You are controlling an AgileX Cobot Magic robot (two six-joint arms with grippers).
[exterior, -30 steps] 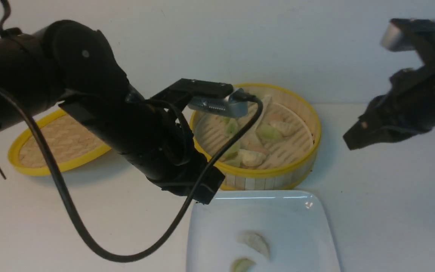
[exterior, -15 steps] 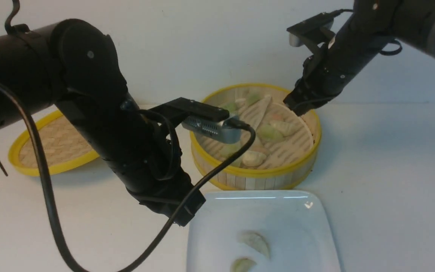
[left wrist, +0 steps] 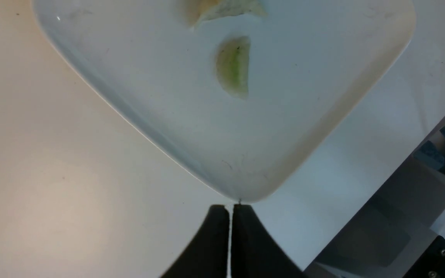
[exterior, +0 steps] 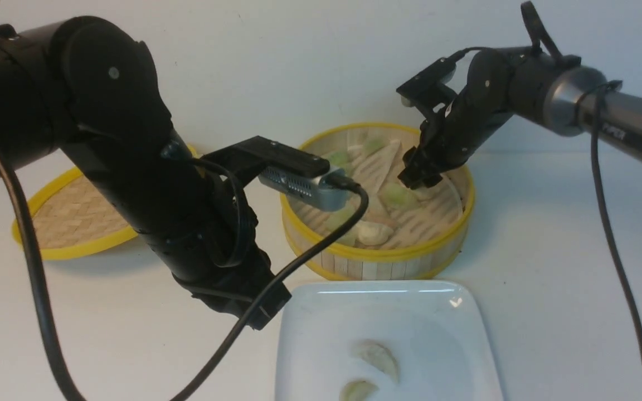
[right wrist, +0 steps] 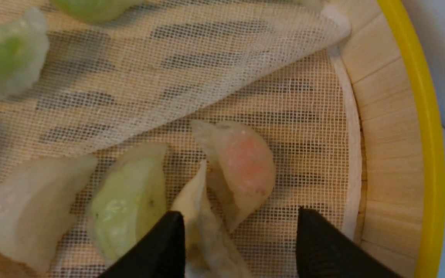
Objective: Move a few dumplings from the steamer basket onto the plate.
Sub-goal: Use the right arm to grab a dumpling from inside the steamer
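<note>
While the open right gripper (right wrist: 238, 226) straddles overlapping translucent crescent dumplings (right wrist: 242, 170) at two o'clock in the round bamboo steamer basket (exterior: 388, 259), closing may pinch two; the shut left gripper (left wrist: 230, 210) sits beside the glossy white square plate (exterior: 310, 334).

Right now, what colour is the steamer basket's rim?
Bright yellow; the steamer basket rim shows best in the front view.

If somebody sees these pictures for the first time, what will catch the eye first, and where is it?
The bulky black left arm fills the left half of the front view, reaching down beside the white plate, which holds two dumplings. Behind the plate, the yellow-rimmed steamer basket stands out, with the right gripper open over a pinkish dumpling inside it.
</note>
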